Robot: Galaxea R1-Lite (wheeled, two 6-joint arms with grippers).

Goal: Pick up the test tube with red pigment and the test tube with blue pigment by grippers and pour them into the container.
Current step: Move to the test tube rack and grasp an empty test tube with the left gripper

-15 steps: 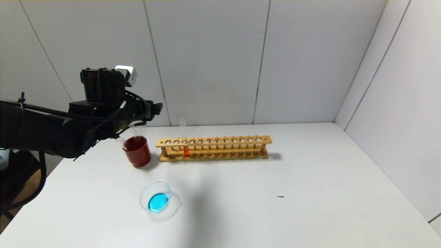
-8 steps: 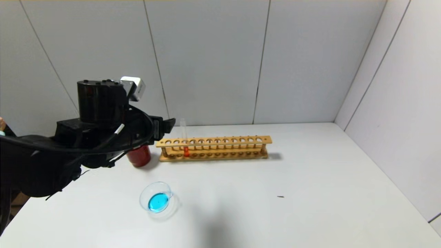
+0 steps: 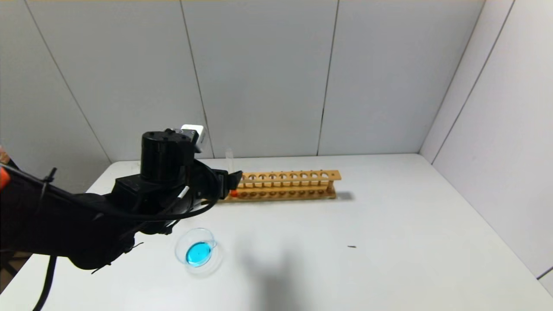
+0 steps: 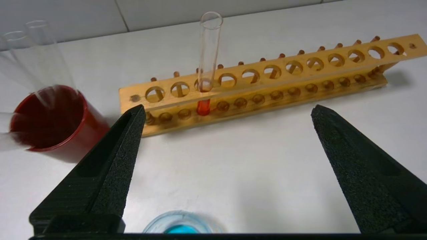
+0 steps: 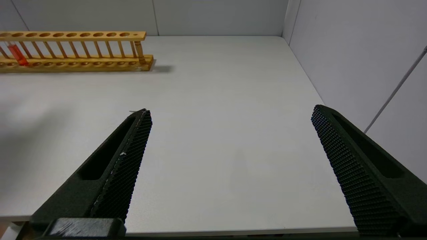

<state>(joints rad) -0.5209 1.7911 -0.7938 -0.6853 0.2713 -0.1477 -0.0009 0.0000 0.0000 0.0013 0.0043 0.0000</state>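
The test tube with red pigment (image 4: 208, 56) stands upright in the wooden rack (image 4: 300, 83), near its left end, with orange-red liquid at its bottom; it also shows in the head view (image 3: 230, 160). My left gripper (image 4: 227, 113) is open and empty, hovering short of the rack and facing the tube; in the head view (image 3: 231, 179) it sits just left of the tube. The container (image 3: 196, 250), a clear glass dish, holds blue liquid and lies in front of the rack. No tube with blue liquid is in view. My right gripper (image 5: 230, 113) is open and empty near the table's front edge.
A dark red cup (image 4: 50, 120) with colourless clear tubes (image 4: 40, 50) leaning in it stands left of the rack; my left arm hides it in the head view. The rack (image 3: 285, 185) runs along the back of the white table (image 3: 367, 242). Walls close the back and right.
My left arm has swung right and lower, from above the red cup to the rack's left end. It now hides the cup in the head view. Tube and dish have not moved.
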